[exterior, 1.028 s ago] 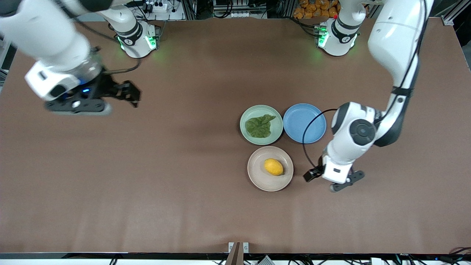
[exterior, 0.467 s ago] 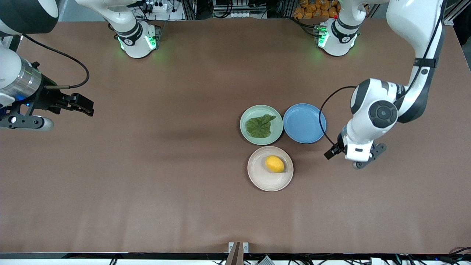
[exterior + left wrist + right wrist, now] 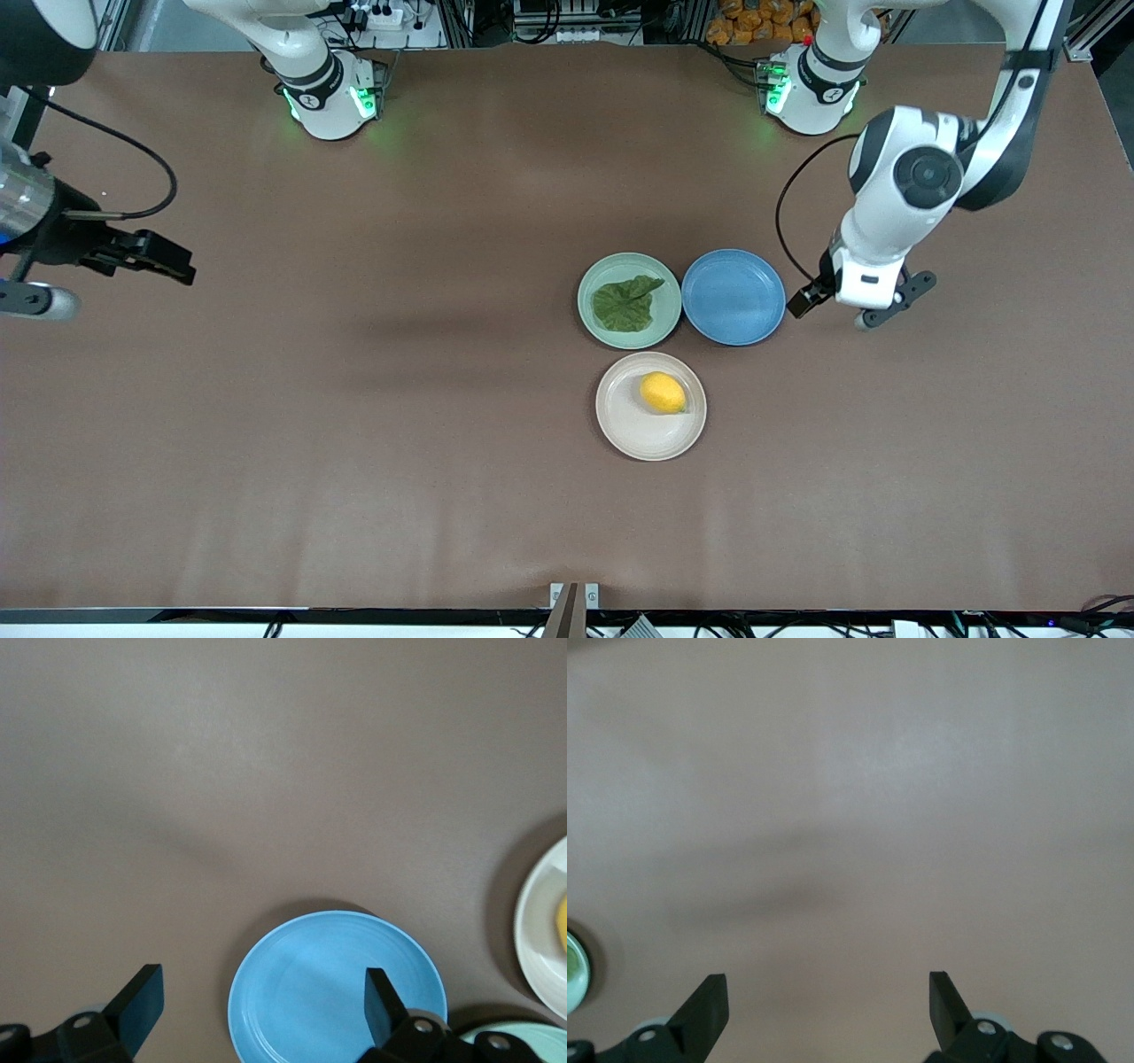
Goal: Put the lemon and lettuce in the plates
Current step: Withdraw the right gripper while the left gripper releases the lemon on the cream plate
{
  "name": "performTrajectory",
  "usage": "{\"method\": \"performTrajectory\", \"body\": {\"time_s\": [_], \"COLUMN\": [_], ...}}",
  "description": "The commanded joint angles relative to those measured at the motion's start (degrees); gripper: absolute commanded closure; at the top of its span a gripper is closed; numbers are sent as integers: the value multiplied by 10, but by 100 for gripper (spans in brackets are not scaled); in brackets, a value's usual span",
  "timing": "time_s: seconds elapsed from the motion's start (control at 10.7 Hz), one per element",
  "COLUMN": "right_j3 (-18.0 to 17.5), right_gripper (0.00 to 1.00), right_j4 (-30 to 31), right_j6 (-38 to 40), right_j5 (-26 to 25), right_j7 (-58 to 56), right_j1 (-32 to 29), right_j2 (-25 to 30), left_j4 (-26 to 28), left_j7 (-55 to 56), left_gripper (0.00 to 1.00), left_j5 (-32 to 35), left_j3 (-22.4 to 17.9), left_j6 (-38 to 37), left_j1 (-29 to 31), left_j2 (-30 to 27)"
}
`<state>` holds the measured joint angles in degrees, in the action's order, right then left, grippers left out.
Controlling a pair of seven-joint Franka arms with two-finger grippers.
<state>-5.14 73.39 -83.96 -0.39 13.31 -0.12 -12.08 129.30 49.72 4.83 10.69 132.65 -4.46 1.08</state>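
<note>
Yellow lemon point(image 3: 663, 392) sits in the beige plate point(image 3: 627, 433); the lettuce point(image 3: 624, 304) lies flat in the mint plate point(image 3: 590, 282), just beside a blue plate point(image 3: 733, 297). Left tool point(image 3: 842, 304) hangs spread over the blue plate's edge. Right tool point(image 3: 182, 266), fingers apart, hovers at the right arm's end.

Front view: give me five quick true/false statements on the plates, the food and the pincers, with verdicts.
1. The lemon lies on the beige plate. True.
2. The lettuce lies on the blue plate. False: it lies on the mint green plate; the blue one holds nothing.
3. The left pincer is open, over the blue plate's edge. True.
4. The right pincer grips the lemon. False: it is open over bare table at the right arm's end.
5. The beige plate is nearer the front camera than the mint one. True.
</note>
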Motion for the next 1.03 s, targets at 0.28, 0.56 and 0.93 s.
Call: {"method": "performTrajectory", "body": {"time_s": [0.28,0.56,0.93], "right_j3": [20,65,107], "right_gripper": [0,0,0], "right_j4": [161,182,239], "right_j6": [-105,-125,-172], "right_j5": [16,16,15], "right_j7": [-44,-44,-45], "right_j1": [-28,8,47], "right_j2": [96,105,137], "left_j4": [-80,-163,-308], "left_j7": [-130,-199,-287], "left_gripper": [0,0,0], "left_j5": [-16,-16,-46], "left_j3": [-32,-31,-32], "left_j6": [-94,-153,-318], "left_j1": [2,3,24], "left_j2": [-57,-57,-48]}}
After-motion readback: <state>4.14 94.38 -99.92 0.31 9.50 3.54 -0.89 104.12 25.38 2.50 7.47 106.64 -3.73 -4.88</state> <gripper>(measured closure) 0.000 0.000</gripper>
